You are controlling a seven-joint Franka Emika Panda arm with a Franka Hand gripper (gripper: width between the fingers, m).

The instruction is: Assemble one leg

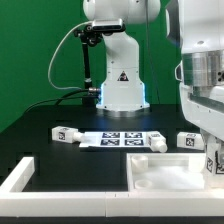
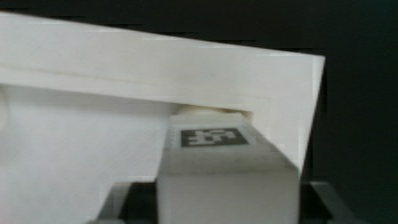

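Holding a tagged white leg (image 2: 222, 160) between its fingers, your gripper (image 2: 217, 195) presses that leg's end down into a corner of the big white tabletop (image 2: 143, 90), as the wrist view shows. In the exterior view the tabletop (image 1: 170, 175) lies in front of the marker board (image 1: 118, 139), with the arm low at its right edge. Keep the leg square to the tabletop, and don't loosen before it seats. Two spare legs (image 1: 66, 134) flank the marker board.
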